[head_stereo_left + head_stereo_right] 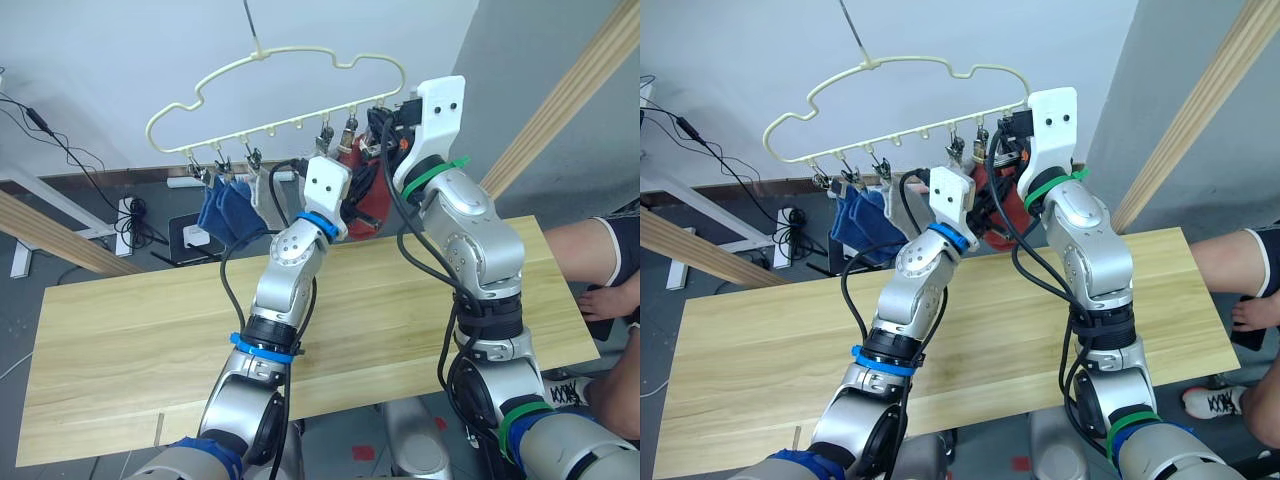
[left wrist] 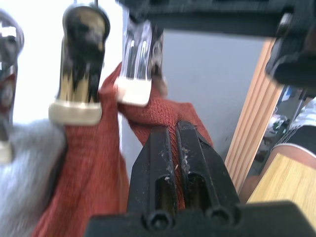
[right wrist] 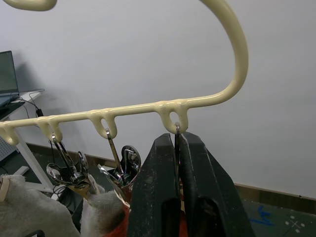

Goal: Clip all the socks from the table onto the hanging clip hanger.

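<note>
Much of what hangs at the hanger's [image 1: 280, 75] right end is hiding behind both arms in the eye views, upper centre of frame; the clips there and the red socks [image 1: 372, 205] are showing in slivers past the white wrist housings. The left claw [image 2: 174, 148] is pressing its two black fingers together on a fold of red sock, just under a chrome clip [image 2: 138, 54] with a cream tip that is biting the same knit. A second clip [image 2: 79, 64] beside it is gripping more red cloth; whether that is the other red sock or the same one is hard to tell. A grey sock [image 2: 24, 168] is blurring at the lower left of the left wrist view.

The right claw [image 3: 177, 148] is sitting closed around the thin wire link [image 3: 176, 129] hanging from the hanger's last loop, right of centre in the right wrist view; the clip below is hidden by the fingers. Other chrome clips [image 3: 123, 165] are dangling from neighbouring loops, with grey knit at the lower left corner.

Blue socks [image 1: 225, 212] are hanging bunched at the hanger's left end, upper left of centre, with grey socks [image 1: 262, 192] partly masked beside them. The hanger is smooth cream wire, wavy on top. The counter [image 1: 130, 330] is pale plank wood, crossing the lower frame. A person's knee [image 1: 590, 250] is cut off at the right edge.
</note>
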Available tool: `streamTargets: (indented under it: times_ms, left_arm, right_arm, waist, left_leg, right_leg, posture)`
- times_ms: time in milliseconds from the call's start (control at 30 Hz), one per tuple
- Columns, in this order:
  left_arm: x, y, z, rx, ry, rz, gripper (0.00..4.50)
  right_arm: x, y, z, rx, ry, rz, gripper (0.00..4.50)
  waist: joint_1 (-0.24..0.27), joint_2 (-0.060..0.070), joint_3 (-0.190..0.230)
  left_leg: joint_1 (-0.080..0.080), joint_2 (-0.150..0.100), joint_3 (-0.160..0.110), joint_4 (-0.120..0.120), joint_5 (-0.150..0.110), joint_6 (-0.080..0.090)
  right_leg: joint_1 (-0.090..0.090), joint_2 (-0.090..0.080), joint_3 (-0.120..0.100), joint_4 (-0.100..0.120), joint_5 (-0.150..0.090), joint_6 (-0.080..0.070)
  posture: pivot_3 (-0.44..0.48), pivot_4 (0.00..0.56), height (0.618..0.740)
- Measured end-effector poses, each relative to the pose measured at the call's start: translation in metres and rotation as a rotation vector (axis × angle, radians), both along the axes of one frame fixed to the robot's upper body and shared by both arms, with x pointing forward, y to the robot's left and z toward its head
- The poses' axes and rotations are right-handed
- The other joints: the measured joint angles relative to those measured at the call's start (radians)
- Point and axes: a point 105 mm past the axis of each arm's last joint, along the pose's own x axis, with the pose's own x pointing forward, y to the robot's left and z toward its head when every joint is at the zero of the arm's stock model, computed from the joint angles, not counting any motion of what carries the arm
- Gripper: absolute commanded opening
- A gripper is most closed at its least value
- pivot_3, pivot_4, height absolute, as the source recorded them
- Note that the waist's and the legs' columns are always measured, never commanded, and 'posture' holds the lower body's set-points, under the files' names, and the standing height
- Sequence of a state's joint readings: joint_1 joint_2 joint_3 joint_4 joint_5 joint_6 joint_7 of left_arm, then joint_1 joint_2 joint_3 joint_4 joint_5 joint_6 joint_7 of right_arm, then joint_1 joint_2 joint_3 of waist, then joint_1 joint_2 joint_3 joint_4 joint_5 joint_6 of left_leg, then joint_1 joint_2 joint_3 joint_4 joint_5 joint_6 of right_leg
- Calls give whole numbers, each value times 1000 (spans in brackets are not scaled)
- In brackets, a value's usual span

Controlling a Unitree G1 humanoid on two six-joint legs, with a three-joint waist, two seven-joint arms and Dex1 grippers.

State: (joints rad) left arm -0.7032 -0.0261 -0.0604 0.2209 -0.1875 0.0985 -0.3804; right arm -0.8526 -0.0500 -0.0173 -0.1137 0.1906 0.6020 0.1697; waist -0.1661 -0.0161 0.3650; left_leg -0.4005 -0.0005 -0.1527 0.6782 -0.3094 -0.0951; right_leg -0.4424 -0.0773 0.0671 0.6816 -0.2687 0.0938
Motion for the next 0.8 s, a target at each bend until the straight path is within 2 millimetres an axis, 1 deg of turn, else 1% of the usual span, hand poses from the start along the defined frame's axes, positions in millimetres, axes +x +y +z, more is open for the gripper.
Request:
streamTargets:
  times_ms: [33,133,333,433,467,567,700,767,800]
  left_arm:
    - [0,0,1,-2,1,-1,38]
    - [-1,0,3,-9,-4,-5,0]
    - [-3,0,3,-8,6,-10,0]
    - [-5,0,1,-13,16,-17,0]
    - [-6,0,0,-19,23,-22,0]
    - [-7,0,-3,-19,40,-40,682]
    - [-14,5,-13,60,46,-81,1837]
    - [-18,10,-22,115,51,-99,2376]
    - [-21,12,-26,142,48,-112,2649]
  right_arm:
    - [0,0,0,0,0,0,0]
    - [0,0,0,7,2,-5,790]
    - [1,-3,0,15,5,-26,3059]
    - [2,-5,0,21,7,-34,4080]
    - [2,-6,0,28,10,-34,4080]
    - [-4,-10,5,34,0,-7,4117]
    - [-22,-14,7,17,-21,80,4117]
    - [-29,-18,4,-8,-23,114,4498]
    - [-33,-21,2,-22,-24,129,4500]
  waist:
    - [0,0,0]
    - [0,0,0]
    - [0,0,0]
    - [0,0,0]
    - [0,0,0]
    - [0,0,0]
    - [0,0,0]
    - [0,0,0]
    - [1,0,0]
  left_leg:
    - [0,0,0,0,0,0]
    - [0,0,0,0,0,0]
    - [0,0,0,0,0,0]
    - [0,0,0,0,0,0]
    - [0,0,0,0,0,0]
    - [0,0,0,0,0,0]
    - [0,0,0,0,0,0]
    - [0,0,0,0,0,0]
    - [0,0,0,0,0,0]
  right_leg:
    - [0,0,0,0,0,0]
    - [0,0,0,0,0,0]
    - [0,0,0,0,0,0]
    - [0,0,0,0,0,0]
    - [0,0,0,0,0,0]
    - [0,0,0,0,0,0]
    - [0,0,0,-1,0,0]
    - [0,0,0,-1,0,0]
    - [1,0,0,0,0,0]
  posture:
    - [-186,383,740]
    - [-184,382,740]
    - [-184,380,740]
    - [-184,379,740]
    - [-184,379,740]
    - [-182,378,740]
    - [-182,378,740]
    - [-180,374,740]
    - [-178,373,740]
